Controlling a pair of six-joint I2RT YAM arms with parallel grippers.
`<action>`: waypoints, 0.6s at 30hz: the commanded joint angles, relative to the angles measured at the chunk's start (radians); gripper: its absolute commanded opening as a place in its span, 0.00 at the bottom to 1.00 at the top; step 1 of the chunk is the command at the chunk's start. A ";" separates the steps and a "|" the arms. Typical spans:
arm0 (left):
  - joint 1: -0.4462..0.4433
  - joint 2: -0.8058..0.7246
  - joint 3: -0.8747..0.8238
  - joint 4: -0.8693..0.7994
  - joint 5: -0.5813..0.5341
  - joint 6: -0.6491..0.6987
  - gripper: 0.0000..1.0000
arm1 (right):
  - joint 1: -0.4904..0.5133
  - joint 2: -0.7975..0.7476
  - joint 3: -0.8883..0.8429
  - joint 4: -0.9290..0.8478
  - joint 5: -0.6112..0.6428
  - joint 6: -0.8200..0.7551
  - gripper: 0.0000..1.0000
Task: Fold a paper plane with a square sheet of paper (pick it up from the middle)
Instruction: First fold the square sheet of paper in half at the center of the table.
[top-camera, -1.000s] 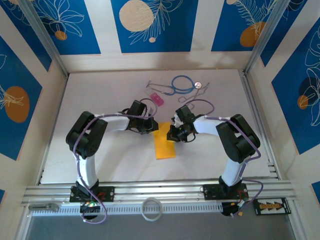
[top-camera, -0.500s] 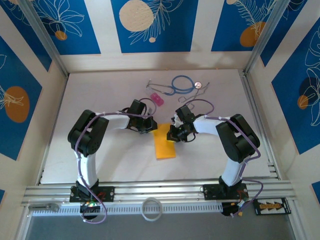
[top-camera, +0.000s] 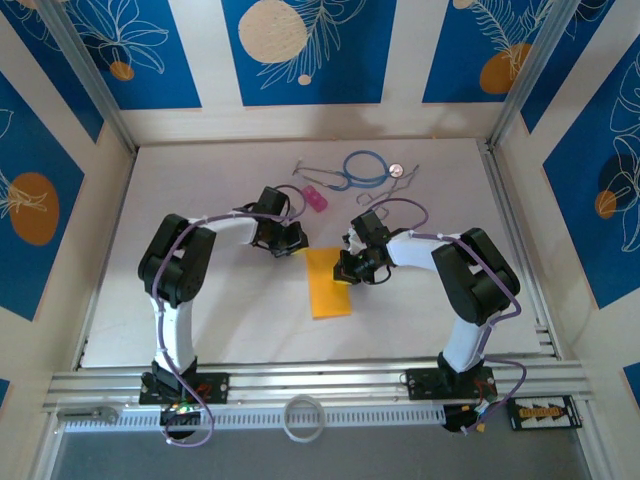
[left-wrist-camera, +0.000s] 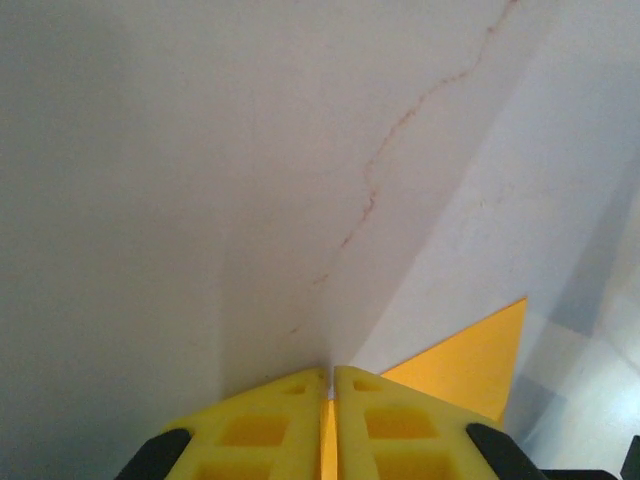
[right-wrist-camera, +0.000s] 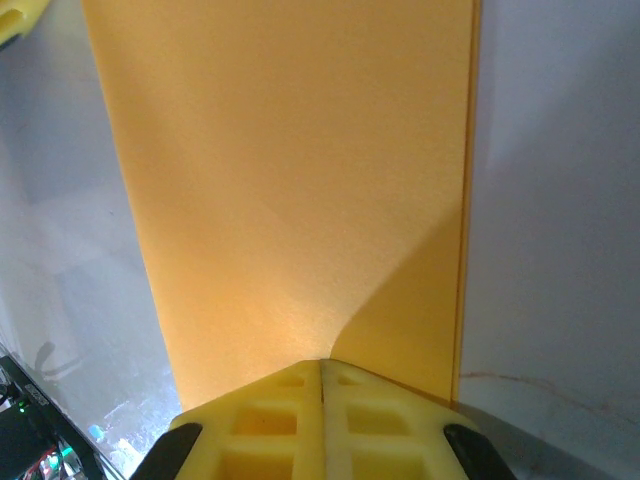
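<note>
The square sheet of paper (top-camera: 328, 284) lies on the white table, folded into a narrow orange-yellow oblong. My left gripper (top-camera: 291, 241) is slightly open, its tips down on the table just off the sheet's far left corner. In the left wrist view that corner of the paper (left-wrist-camera: 470, 355) pokes out right of the slightly open yellow fingers (left-wrist-camera: 395, 425), and orange shows through the slit between them. My right gripper (top-camera: 346, 270) is shut with its tips resting on the sheet's right side. In the right wrist view the paper (right-wrist-camera: 280, 180) stretches away from the closed fingertips (right-wrist-camera: 275, 395).
A pink block (top-camera: 314, 197), a blue stethoscope (top-camera: 365, 168) and a small round disc (top-camera: 393, 170) lie at the back of the table. A white ring (top-camera: 303, 417) sits on the near rail. Walls stand close on both sides.
My left gripper has slid away to the far left, off the sheet's top edge, uncovering that corner. The right gripper and the paper have stayed put.
</note>
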 joint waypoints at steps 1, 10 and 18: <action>0.021 -0.012 0.025 -0.070 -0.083 0.005 0.13 | -0.002 0.051 -0.029 -0.117 0.056 -0.024 0.00; -0.019 -0.138 -0.018 0.012 0.010 0.033 0.15 | -0.002 0.048 -0.029 -0.114 0.057 -0.021 0.00; -0.074 -0.094 -0.109 0.165 0.162 0.038 0.15 | 0.001 0.050 -0.032 -0.110 0.059 -0.018 0.00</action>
